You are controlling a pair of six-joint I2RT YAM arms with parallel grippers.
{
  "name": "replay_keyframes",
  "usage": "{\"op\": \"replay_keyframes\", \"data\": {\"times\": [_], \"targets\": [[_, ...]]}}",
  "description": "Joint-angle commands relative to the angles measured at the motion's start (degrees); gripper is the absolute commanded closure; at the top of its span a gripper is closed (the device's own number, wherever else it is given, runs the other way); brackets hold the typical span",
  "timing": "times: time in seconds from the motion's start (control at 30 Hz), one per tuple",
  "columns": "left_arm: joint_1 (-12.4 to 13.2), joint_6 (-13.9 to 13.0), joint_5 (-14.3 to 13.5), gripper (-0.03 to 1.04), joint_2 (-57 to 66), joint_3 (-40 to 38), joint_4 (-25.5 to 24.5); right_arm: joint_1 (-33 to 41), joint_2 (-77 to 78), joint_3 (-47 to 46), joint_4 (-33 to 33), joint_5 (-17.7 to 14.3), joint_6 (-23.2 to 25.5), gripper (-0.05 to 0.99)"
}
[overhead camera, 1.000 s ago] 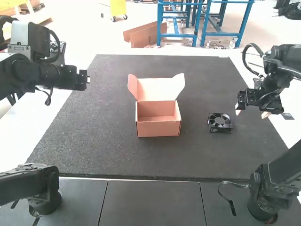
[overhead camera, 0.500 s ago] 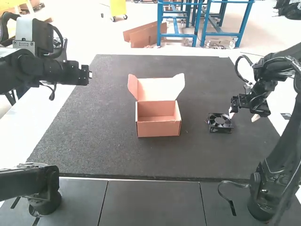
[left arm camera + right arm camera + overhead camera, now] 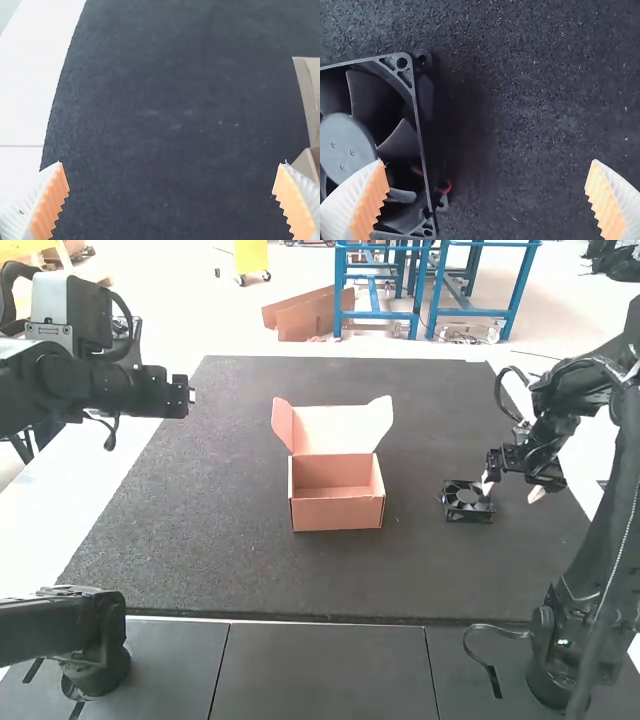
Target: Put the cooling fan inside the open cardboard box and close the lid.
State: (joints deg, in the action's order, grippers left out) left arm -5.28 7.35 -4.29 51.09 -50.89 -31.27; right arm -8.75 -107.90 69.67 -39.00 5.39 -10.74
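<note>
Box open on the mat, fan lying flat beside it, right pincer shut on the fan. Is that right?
No: the right pincer is open, spread wide over the edge of the fan, as the right wrist view shows. The box is open, the fan flat beside it.

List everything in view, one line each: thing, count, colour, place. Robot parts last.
fan: one, black, lying flat on the mat, right of the box and apart from it.
box: one, brown cardboard, open, in the middle of the mat.
mat: one, black, covering most of the table.
table: one, white, showing beside the mat.
left end effector: one, white fingers with orange pads, open, above the mat's far left part.
right end effector: one, white fingers with orange pads, open, low over the fan's right edge, one finger above the fan.
</note>
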Motion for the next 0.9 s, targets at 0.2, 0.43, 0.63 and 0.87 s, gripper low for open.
{"op": "replay_keyframes", "data": {"times": [0.2, 0.43, 0.63, 0.87], "targets": [[-0.4, 0.5, 0.0, 0.04, 0.7, -3.0, 0.5, -0.7, -2.6, 2.1, 0.2, 0.2, 0.1, 0.03], [-0.4, 0.6, 0.0, 0.04, 0.8, -3.5, 0.5, -0.7, -4.2, 2.1, 0.2, -0.2, 0.1, 0.03], [-0.4, 0.5, 0.0, 0.04, 0.8, -3.7, 0.2, -0.7, -4.8, 1.9, -0.1, -0.4, -0.6, 0.30], [-0.4, 0.6, 0.0, 0.04, 0.8, -4.3, 0.0, -0.7, -4.8, 1.3, 0.1, 1.8, -0.8, 0.83]]}}
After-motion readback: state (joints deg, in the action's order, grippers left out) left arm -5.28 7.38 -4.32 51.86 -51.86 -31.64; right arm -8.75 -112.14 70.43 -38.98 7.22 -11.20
